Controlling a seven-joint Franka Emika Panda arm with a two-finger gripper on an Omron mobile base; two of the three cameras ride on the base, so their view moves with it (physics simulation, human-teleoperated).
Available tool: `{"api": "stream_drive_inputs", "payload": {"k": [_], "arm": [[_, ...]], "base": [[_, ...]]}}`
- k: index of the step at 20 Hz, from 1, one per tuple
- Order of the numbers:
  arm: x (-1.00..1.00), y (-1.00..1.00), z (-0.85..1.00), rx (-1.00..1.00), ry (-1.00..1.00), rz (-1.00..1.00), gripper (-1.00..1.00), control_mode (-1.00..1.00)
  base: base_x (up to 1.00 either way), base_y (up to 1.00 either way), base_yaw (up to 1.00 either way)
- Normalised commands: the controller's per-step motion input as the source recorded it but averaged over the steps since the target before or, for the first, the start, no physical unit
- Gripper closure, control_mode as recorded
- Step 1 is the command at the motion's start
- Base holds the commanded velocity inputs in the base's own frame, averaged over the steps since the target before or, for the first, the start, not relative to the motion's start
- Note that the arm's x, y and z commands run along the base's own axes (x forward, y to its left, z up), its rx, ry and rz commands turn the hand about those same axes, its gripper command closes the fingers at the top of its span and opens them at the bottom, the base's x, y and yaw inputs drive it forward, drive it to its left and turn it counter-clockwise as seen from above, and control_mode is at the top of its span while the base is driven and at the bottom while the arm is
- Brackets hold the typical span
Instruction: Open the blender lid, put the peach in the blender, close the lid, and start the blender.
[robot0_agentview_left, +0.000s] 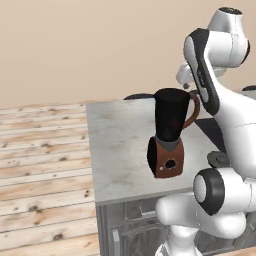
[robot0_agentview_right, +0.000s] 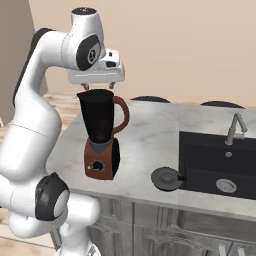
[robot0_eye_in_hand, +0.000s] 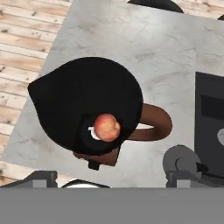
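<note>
The blender, dark jar open-topped on a reddish-brown base, stands on the grey marbled surface with the peach down inside the jar. My claw hovers just above the rim, fingers spread and holding nothing. The blender lid lies flat on the surface beside the black sink; wooden floor, beige wall.

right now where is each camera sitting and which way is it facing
Left base view: behind the arm's left, looking forward and down at the blender on the counter; arm links at right.
Right base view: behind its right; arm at left, gripper above the jar, blender lid by the sink.
Hand view: straight down into the jar at the peach.
All share the blender.
</note>
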Motion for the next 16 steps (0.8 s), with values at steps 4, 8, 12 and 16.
{"api": "stream_drive_inputs", "payload": {"k": [4,8,12,16], "arm": [[-0.74,-0.94,-0.26,0.02,-0.07,-0.04,-1.0,-1.0],[-0.24,-1.0,-0.5,-0.03,0.0,-0.03,-1.0,-1.0],[0.0,-0.94,-0.53,-0.06,-0.01,0.04,-1.0,-1.0],[0.0,-1.0,-0.66,0.0,-0.03,0.2,-1.0,-1.0]], "base": [[0.0,0.0,0.0],[0.0,0.0,0.0],[0.0,0.0,0.0],[0.0,0.0,0.0]]}}
